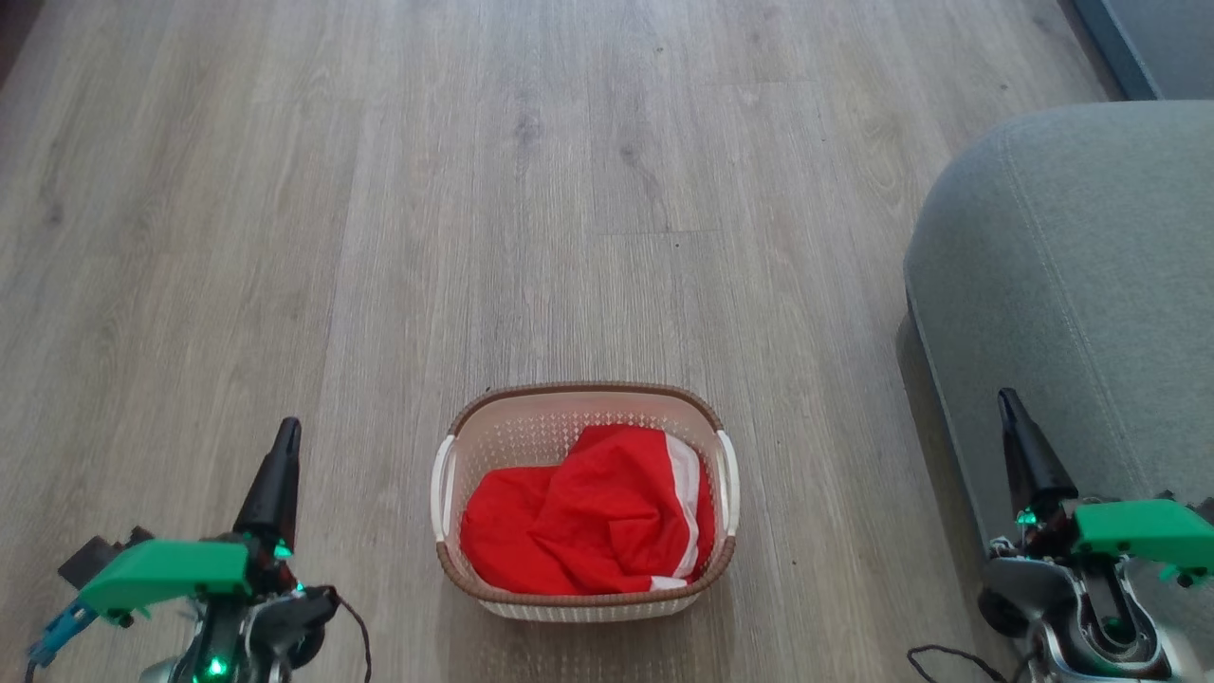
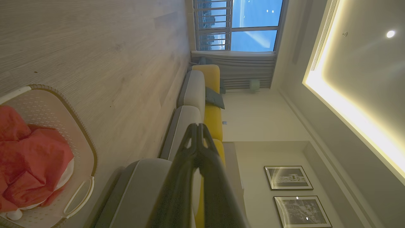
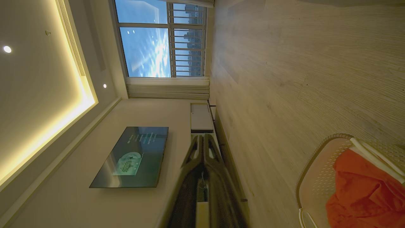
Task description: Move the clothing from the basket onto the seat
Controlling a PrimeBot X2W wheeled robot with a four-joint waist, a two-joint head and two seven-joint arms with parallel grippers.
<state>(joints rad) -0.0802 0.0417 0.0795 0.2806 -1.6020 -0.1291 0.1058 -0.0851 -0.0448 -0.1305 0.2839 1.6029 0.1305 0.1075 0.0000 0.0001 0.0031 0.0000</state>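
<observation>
The red clothing (image 1: 588,517) is lying in the basket (image 1: 531,429) while the left gripper (image 1: 286,432) and right gripper (image 1: 1006,400) are hovering clenched and empty.

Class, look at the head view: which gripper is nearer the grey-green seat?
Right. The right gripper shows against the near edge of the seat. The left gripper is across the basket, on the side away from it.
</observation>
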